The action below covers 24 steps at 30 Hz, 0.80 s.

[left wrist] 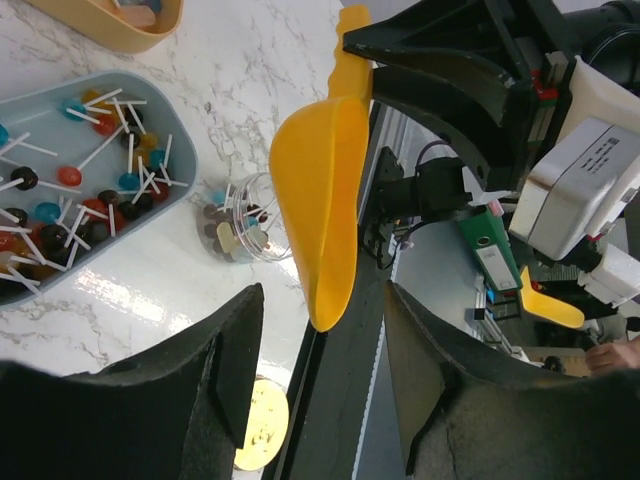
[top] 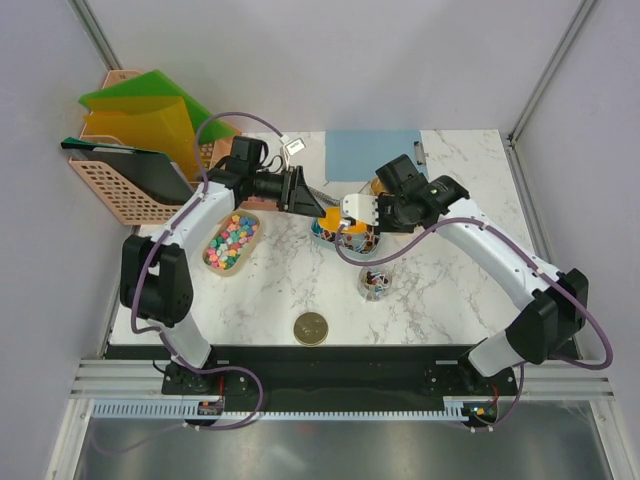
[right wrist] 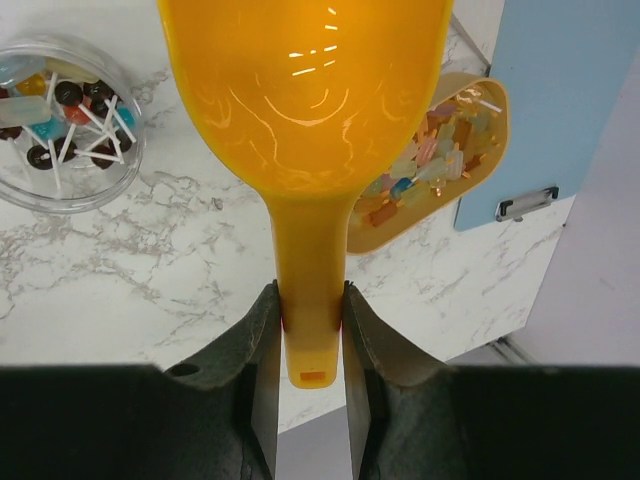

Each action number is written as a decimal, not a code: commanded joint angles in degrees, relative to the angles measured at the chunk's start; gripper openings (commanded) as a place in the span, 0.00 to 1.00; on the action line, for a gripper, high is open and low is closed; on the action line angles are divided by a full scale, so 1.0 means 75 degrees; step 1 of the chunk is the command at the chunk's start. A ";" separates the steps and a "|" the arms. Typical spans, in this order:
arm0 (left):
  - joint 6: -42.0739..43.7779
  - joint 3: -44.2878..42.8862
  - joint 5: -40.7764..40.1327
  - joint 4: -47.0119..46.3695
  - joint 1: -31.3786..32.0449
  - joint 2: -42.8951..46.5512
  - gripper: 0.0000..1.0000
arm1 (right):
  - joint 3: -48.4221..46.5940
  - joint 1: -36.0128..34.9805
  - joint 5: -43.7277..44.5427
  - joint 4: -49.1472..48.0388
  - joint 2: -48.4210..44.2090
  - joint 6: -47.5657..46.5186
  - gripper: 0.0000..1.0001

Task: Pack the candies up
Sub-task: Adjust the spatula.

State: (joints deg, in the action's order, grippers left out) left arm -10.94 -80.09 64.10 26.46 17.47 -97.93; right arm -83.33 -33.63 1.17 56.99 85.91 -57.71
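Observation:
My right gripper (right wrist: 310,300) is shut on the handle of the long orange scoop (right wrist: 305,90), whose bowl looks empty. In the top view the right gripper (top: 358,212) holds the scoop (top: 331,215) above a grey tray (left wrist: 175,130) of lollipop candies (left wrist: 85,205). My left gripper (left wrist: 322,300) is open and empty, with the scoop's bowl (left wrist: 320,190) just ahead of its fingertips; in the top view the left gripper (top: 305,195) points at the scoop. A clear jar (top: 375,282) holds some dark candies (right wrist: 55,110). Pastel candies (top: 232,240) fill a tan tray.
A round gold lid (top: 311,327) lies near the front edge. A second tan tray (right wrist: 440,150) of mixed candies sits behind the right gripper. A blue clipboard (top: 372,153) lies at the back. A pink basket (top: 120,185) with folders stands at the back left.

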 commanded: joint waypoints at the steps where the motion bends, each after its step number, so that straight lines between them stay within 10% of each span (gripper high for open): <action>1: -0.0615 -0.0207 0.0571 -0.0679 -0.0010 -0.0138 0.58 | -0.0256 0.0019 -0.0203 -0.0615 0.0263 0.0206 0.00; 18: -0.0335 -0.0067 0.0745 -0.0762 0.0096 -0.0361 0.07 | -0.0480 0.0007 -0.0974 -0.0826 -0.0074 0.0302 0.00; 21: -0.0065 0.0038 0.2020 -0.0797 0.0061 -0.0466 0.02 | 0.0257 0.0089 -0.1712 -0.1046 -0.0928 0.0171 0.28; 24: 0.0052 0.0412 0.3311 -0.0914 -0.0009 -0.0630 0.02 | 0.1498 0.0685 -0.3288 -0.1890 -0.2509 0.0183 0.89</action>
State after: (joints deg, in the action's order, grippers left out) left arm -12.64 -78.74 73.47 21.56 17.17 -102.15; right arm -76.58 -31.22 -9.39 48.84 77.21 -56.14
